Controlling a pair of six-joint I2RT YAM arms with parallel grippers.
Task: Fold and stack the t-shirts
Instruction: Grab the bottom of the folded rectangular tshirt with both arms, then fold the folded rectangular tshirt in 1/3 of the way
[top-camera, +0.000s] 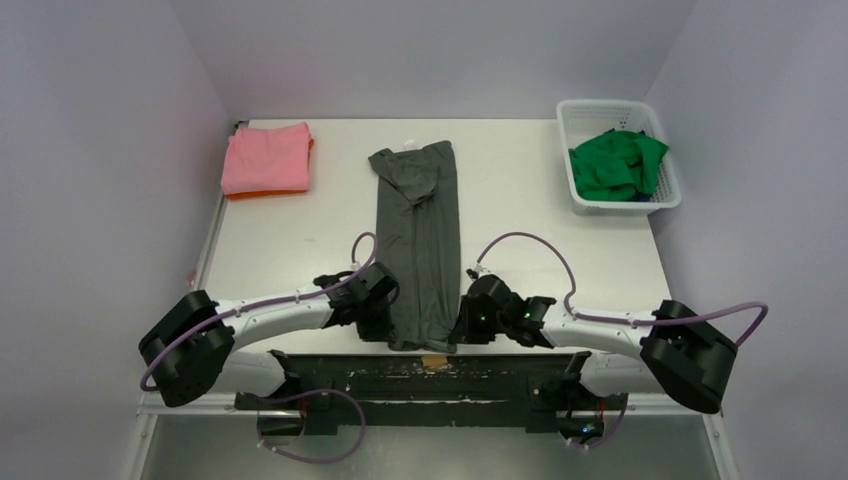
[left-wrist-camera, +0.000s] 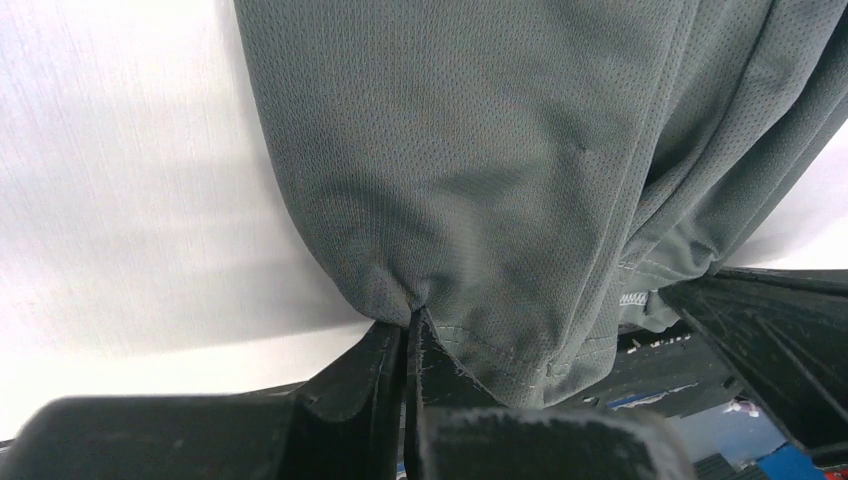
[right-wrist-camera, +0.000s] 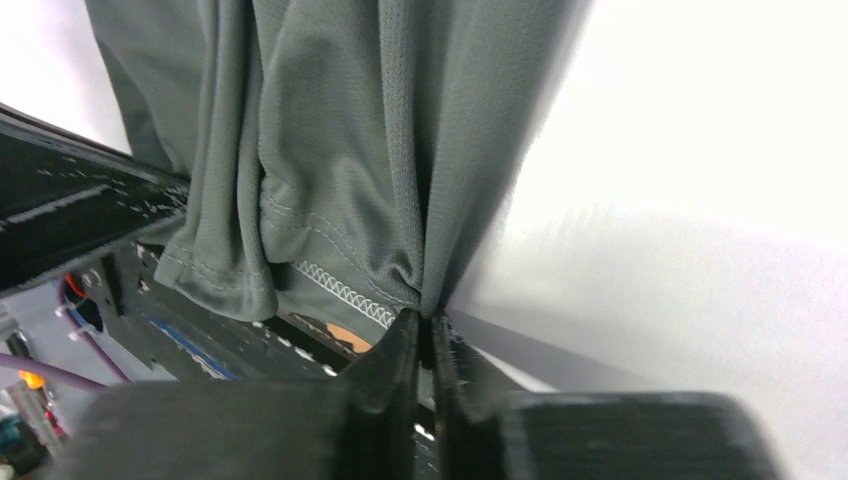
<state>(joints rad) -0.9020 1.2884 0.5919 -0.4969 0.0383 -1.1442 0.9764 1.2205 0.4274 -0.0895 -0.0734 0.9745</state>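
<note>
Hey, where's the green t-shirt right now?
In the top view, the bright green cloth t-shirt lies crumpled inside the white plastic lattice basket, at the table's far right corner.

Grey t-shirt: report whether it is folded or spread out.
Partly folded. The grey t-shirt lies as a long narrow strip, sides turned in, not yet doubled end to end.

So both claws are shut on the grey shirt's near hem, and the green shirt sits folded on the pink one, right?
Not quite: the top view shows the green shirt crumpled in the white basket at far right. The left claw and right claw are indeed shut on the near hem of the grey shirt.
</note>
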